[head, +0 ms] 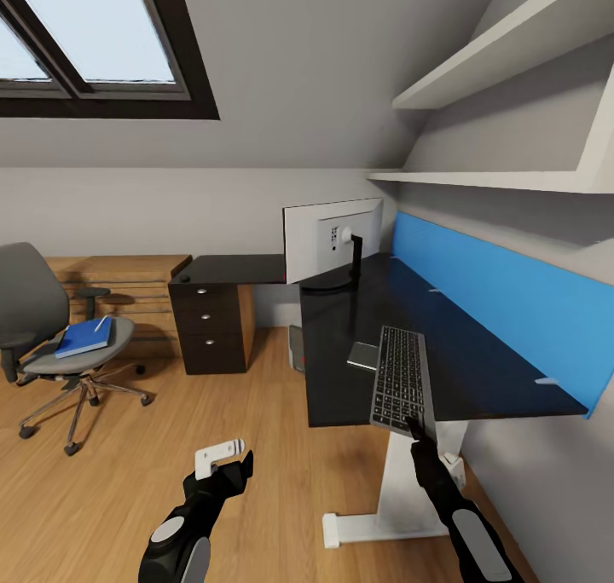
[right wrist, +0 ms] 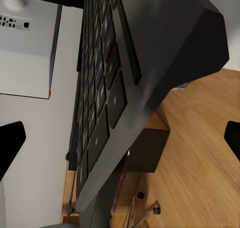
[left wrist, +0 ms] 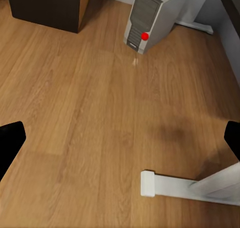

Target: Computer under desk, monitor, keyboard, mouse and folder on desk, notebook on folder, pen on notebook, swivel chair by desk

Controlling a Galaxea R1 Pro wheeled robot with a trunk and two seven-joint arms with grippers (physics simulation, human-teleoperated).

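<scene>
The bench (head: 477, 370) is L-shaped with a black top, a blue back panel, a white leg and a black three-drawer unit under its far arm. The monitor (head: 331, 240) stands at the inner corner on a black stand, its pale grey back showing. The keyboard (head: 399, 380), slim with black keys in a dark grey frame, lies lengthwise at the near edge, its near end overhanging. The computer (left wrist: 150, 20), a light grey tower with a darker front panel, stands upright on the floor by the bench. The swivel chair (head: 43, 327), grey and padded, stands well apart from the bench, a blue folder (head: 83, 338) and a white pen (head: 101, 324) on its seat.
</scene>
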